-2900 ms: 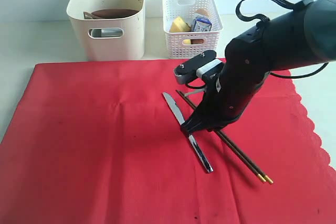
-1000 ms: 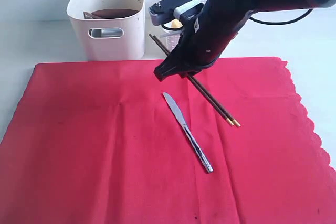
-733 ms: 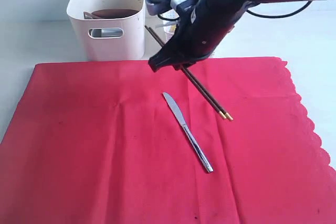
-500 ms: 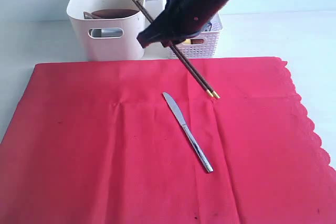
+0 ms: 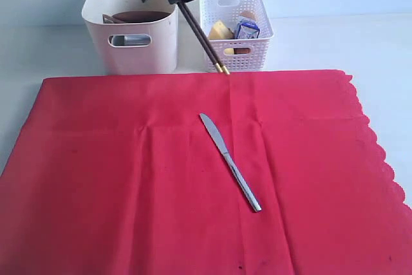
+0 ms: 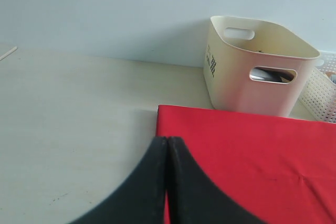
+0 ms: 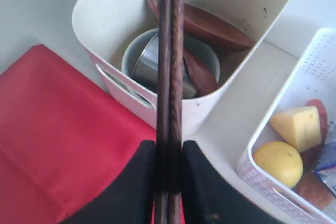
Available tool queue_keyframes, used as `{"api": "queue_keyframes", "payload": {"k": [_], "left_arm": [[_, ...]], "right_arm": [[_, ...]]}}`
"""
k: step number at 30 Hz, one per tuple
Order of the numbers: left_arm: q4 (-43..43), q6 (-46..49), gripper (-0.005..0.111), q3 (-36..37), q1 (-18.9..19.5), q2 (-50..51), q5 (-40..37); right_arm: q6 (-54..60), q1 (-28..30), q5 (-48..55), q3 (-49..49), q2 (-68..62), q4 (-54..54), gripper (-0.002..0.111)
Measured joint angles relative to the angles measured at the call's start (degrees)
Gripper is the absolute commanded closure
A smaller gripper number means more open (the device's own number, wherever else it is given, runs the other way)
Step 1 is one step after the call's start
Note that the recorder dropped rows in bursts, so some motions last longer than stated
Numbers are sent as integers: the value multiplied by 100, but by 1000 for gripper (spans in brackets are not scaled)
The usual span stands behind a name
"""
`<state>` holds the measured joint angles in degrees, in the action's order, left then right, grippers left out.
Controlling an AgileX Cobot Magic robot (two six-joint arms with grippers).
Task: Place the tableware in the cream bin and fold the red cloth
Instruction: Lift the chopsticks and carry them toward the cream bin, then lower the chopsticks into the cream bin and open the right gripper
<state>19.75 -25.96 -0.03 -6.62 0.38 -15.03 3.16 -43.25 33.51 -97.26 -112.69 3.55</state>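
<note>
The right fingers (image 7: pixel 140 182) pinch the dark chopsticks (image 5: pixel 203 43) between them, high by the rim of the cream bin (image 5: pixel 138 59). The gold tips slant toward 5 o'clock in front of the white basket's lower left end. In the bin, the steel cup (image 7: pixel 149 61) sits in the pale bowl (image 7: pixel 127 51), beside the wooden plate (image 7: pixel 212 24) and the spoon (image 7: pixel 197 74). The silver knife (image 5: pixel 230 161) lies mid-way on the flat red cloth (image 5: pixel 116 178), blade tip toward 11 o'clock. The left fingers (image 6: pixel 149 187) are pressed together, empty, over the cloth's corner and the bare surface (image 6: pixel 68 108)
</note>
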Motion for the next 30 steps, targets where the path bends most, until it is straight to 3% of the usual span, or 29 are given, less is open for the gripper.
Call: {"api": "queue_keyframes", "payload": {"k": [20,30], "left_arm": [[0,0,105,0,0,0,0],[0,0,105,0,0,0,0]], "right_arm": [[11,0,-384,-2512,-1286,469,108],[11,0,-1349,-3093,-2064,786,108]]}}
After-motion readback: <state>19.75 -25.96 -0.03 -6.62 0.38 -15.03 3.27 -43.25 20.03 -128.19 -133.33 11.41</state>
